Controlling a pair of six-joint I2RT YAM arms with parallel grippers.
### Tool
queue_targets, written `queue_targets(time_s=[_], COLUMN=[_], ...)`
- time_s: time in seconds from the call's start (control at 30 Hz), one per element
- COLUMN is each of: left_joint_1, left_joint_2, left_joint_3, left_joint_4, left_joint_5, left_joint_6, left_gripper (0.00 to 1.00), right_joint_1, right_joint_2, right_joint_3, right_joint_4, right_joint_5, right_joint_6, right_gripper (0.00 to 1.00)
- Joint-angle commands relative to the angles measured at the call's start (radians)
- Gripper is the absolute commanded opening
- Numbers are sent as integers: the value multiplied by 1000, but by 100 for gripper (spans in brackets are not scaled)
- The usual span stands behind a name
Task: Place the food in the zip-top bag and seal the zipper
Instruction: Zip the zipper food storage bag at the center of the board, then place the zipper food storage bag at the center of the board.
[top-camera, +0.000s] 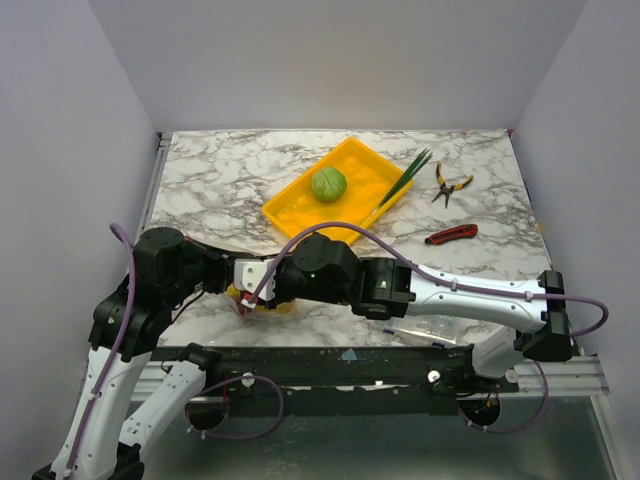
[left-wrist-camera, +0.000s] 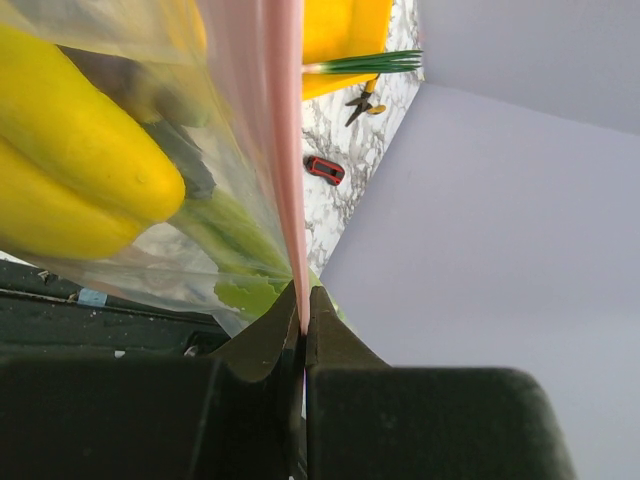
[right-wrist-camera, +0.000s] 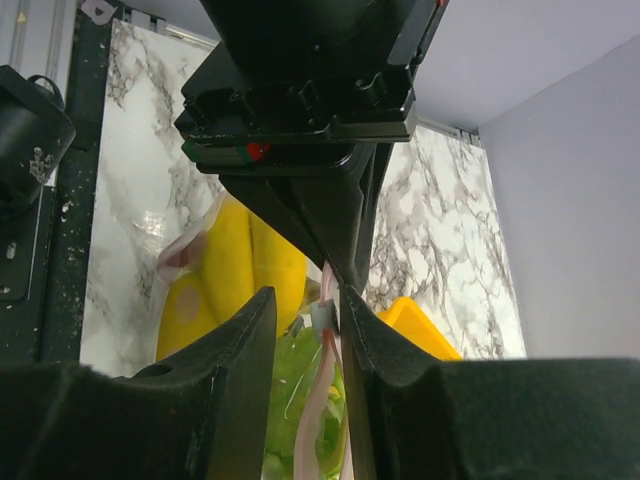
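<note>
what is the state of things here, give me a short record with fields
left gripper: shut on the zipper at the zip-top bag mouth
right gripper: jaws apart, straddling the zipper
in the bag: bananas, green leafy pieces
yellow tray: round green vegetable inside, leek across its rim
right of tray: pliers, red utility knife
</note>
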Motion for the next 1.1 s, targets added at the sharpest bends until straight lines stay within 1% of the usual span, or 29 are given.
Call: queue_targets(time_s=[0.0,0.17,0.23,0.33,0.47,0.5,0.53,0.67,0.87,0.97,1.07], left_joint_1=[3,3,3,2,3,3,3,3,3,3,3], left_joint_2=[-14,-18,-20,-21,-23,-20,-21,-42,-66,-66,-68], left_joint_3=[24,29,29,29,35,45,48,66,105,130,143], left_joint_4=[39,35,34,31,28,15,7,-31,-98,-123,-126], left_joint_5=[27,22,23,24,21,2,-10,-121,-324,-379,-400], left_joint_6=[-10,-10,-10,-11,-10,-4,-2,12,43,52,57], left_gripper=[0,0,0,0,0,0,0,0,0,0,0], right_joint_1=[7,6,7,6,6,6,7,7,6,7,6], right_joint_2=[23,32,31,37,39,29,29,-16,-175,-234,-298], right_joint_3=[6,3,-3,-7,-22,-26,-29,-63,-182,-232,-277], right_joint_4=[31,43,51,57,76,78,72,41,-6,-37,-38], right_joint_5=[19,69,83,106,136,139,143,161,149,167,167], right_joint_6=[-39,-55,-63,-78,-99,-103,-102,-69,43,86,126], right_gripper=[33,27,27,23,21,2,0,0,0,0,0])
